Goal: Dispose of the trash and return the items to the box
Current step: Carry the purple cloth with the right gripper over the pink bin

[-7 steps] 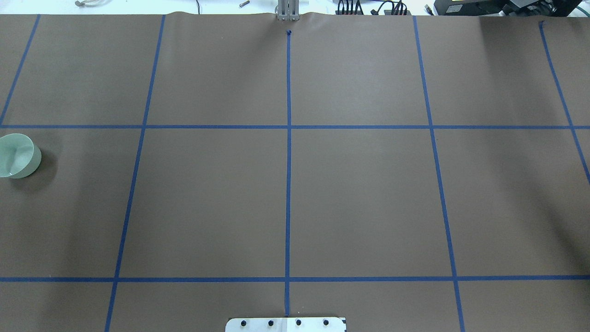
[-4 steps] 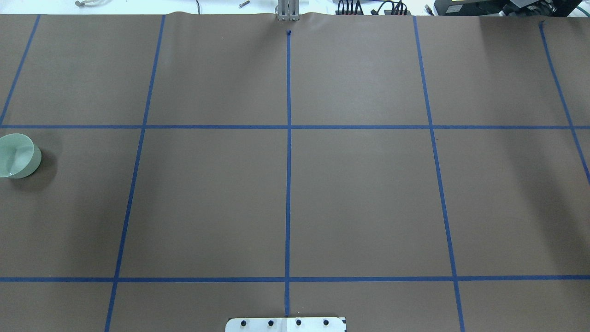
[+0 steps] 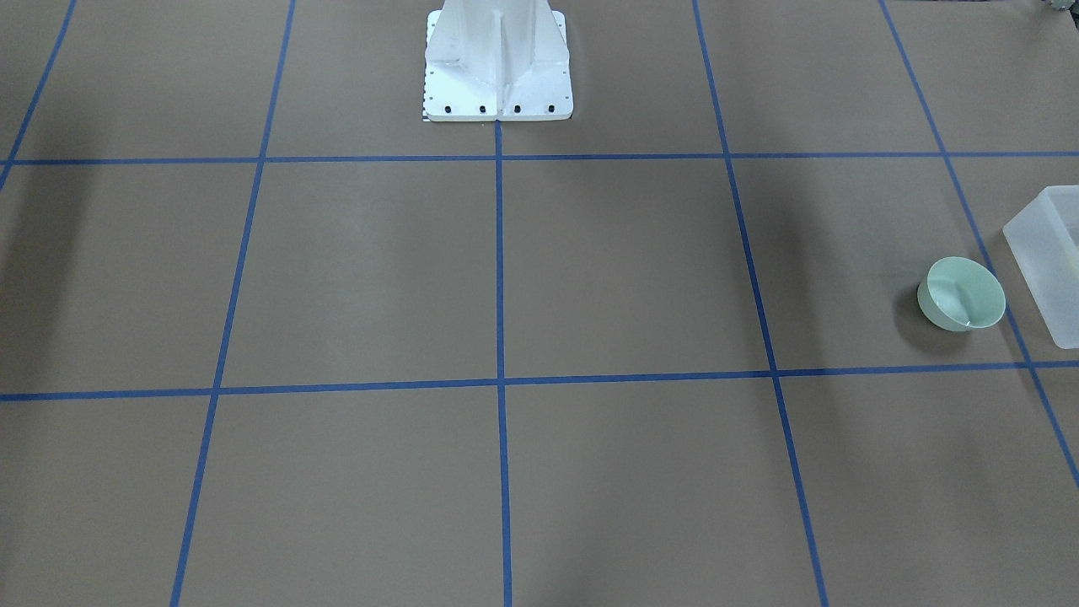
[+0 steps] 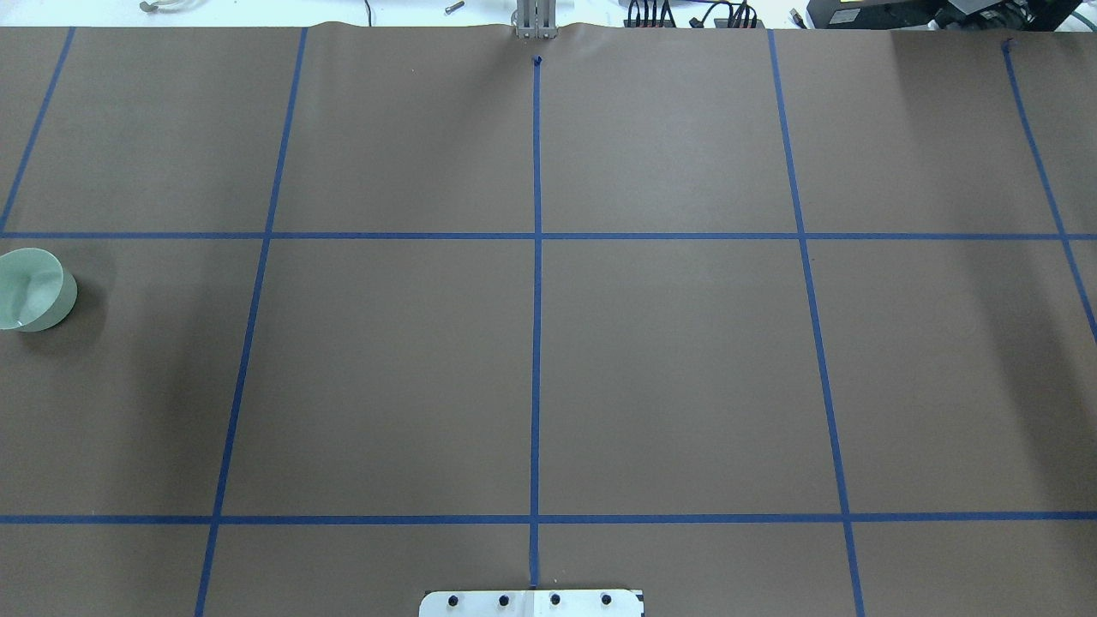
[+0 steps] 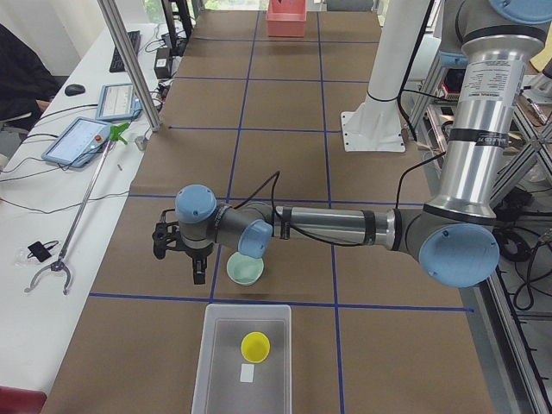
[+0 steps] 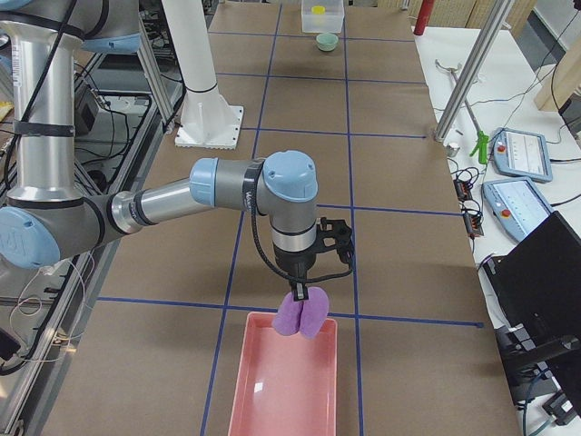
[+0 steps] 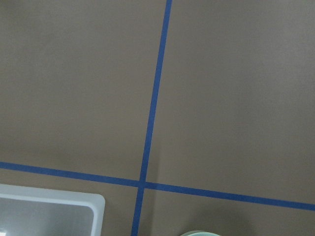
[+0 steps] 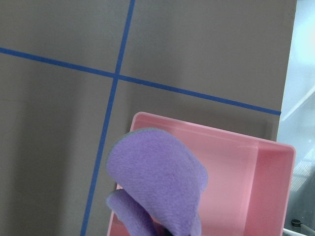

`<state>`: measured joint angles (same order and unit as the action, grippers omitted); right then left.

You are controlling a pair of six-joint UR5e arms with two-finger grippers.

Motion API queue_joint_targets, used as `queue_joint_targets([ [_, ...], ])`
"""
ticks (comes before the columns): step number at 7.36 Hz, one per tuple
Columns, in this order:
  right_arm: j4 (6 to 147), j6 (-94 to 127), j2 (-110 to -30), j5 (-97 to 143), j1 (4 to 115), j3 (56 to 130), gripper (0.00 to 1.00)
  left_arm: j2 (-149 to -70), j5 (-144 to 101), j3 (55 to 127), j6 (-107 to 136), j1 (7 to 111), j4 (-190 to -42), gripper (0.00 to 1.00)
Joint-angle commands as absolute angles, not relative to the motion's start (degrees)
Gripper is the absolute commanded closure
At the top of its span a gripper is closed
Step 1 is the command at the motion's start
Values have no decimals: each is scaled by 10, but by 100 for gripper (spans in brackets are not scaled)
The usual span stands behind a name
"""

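Both arms moved vs 1 s ago, pale mint-green round bowl (image 4: 34,289) stays on bench (image 4: 686,360) beside frosted-white plastic box (image 3: 1049,261); small purple soft cloth (image 6: 303,316) hangs under right jaws (whether they pinch it I cannot tell, left jaws same) just over end rim of pink plastic tray (image 6: 272,391), so release here may drop it on rim or outside.

Plain brown tabletop (image 4: 686,360) crossed by a blue tape grid (image 4: 536,343); mint-green bowl (image 3: 965,293); yellow cup (image 5: 255,347); frosted-white bin (image 5: 247,307); purple cloth (image 8: 157,182) (thin grey-green edge); pink tray (image 8: 236,169).
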<state>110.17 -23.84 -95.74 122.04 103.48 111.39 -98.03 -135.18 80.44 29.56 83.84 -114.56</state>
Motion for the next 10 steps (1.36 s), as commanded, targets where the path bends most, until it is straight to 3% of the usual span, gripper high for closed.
queue_joint_targets([
  [1, 1056, -265, -969, 1195, 1036, 1054, 100, -982, -1351, 752, 344, 817, -1230, 2],
  [4, 964, -274, -969, 1180, 1036, 950, 100, -982, -1349, 752, 382, 763, -1239, 2],
  [10, 958, -273, -979, 1161, 1036, 925, 100, -944, -1298, 694, 375, 708, -1342, 2],
])
